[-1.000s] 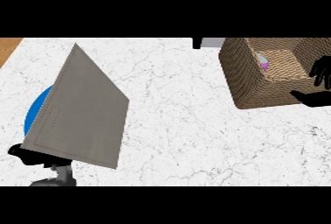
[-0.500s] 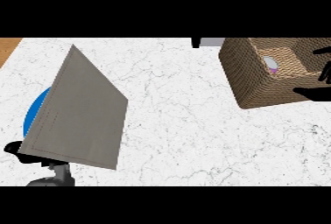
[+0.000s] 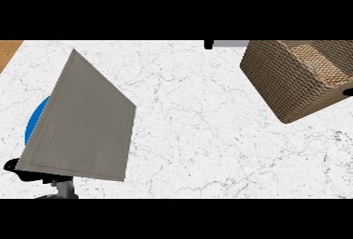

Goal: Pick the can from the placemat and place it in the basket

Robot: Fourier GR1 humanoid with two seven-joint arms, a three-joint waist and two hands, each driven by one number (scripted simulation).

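The woven basket point(image 3: 296, 79) is cut off by the view's right edge at the worktop's far right corner, and the visible part of its inside shows no contents. The grey placemat point(image 3: 82, 126) hides most of a blue plate point(image 3: 36, 122). The left hand point(image 3: 17, 169) shows only as black bits under the placemat's near edge.

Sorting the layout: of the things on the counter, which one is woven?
The basket at the upper right; the grey placemat and the blue plate beneath it are flat.
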